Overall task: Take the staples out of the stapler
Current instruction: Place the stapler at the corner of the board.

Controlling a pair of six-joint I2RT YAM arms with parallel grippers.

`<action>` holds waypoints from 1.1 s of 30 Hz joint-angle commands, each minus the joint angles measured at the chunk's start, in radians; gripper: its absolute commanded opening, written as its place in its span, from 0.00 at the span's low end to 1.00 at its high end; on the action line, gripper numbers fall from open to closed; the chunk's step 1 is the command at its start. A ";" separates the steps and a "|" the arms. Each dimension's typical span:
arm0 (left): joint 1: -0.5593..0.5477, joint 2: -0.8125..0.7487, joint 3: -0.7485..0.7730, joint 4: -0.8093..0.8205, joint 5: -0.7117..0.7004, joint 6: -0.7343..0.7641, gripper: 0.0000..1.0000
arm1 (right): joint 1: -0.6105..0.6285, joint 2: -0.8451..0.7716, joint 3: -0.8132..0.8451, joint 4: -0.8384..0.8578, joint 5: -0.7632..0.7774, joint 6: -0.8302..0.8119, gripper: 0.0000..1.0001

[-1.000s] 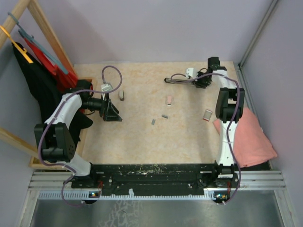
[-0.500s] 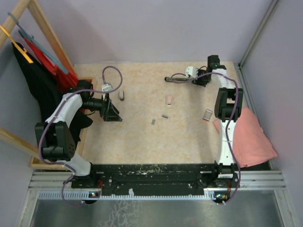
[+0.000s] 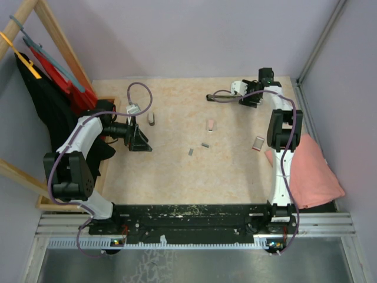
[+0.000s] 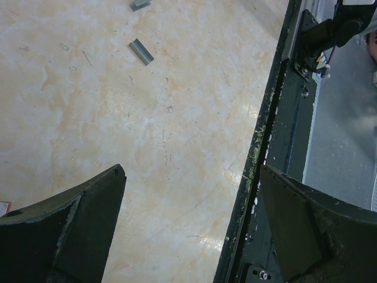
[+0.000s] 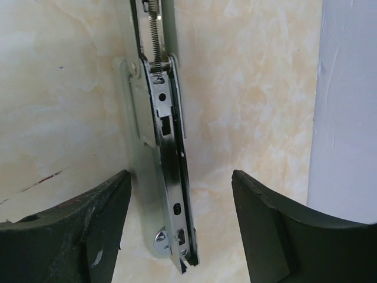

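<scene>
Two tiny dull-grey metal staple strips [image 3: 205,144] lie loose mid-table on the marbled beige tabletop [image 3: 171,177], well apart from every edge. The right gripper [image 5: 179,177], jaws parted, straddles the opened silver steel stapler [image 5: 168,153] near the far wall without touching it. The left gripper [image 4: 192,171] gapes empty.

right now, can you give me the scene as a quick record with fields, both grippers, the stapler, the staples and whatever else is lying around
left gripper: open, nothing between its fingers, over bare table
right gripper: open, one finger on each side of the stapler, no grip visible
stapler: far right of the table, lying opened, metal rail and spring exposed
staples: two short grey strips, loose mid-table, apart from each other
other: red-and-white box right of the staples; pink cloth at the right edge
</scene>
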 commanded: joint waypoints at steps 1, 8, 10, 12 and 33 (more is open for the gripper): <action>0.008 -0.001 -0.006 -0.007 0.029 0.018 1.00 | -0.007 -0.060 -0.072 0.122 0.052 0.061 0.72; 0.008 -0.005 -0.009 -0.009 0.037 0.027 1.00 | -0.007 -0.135 -0.262 0.338 0.151 0.058 0.80; 0.008 -0.009 -0.011 -0.009 0.039 0.027 1.00 | -0.006 -0.136 -0.256 0.332 0.152 0.068 0.80; 0.008 -0.010 -0.012 -0.010 0.039 0.028 1.00 | -0.007 -0.141 -0.257 0.323 0.144 0.074 0.81; 0.011 -0.057 -0.030 0.042 0.025 -0.014 1.00 | 0.062 -0.588 -0.658 0.485 -0.012 0.716 0.81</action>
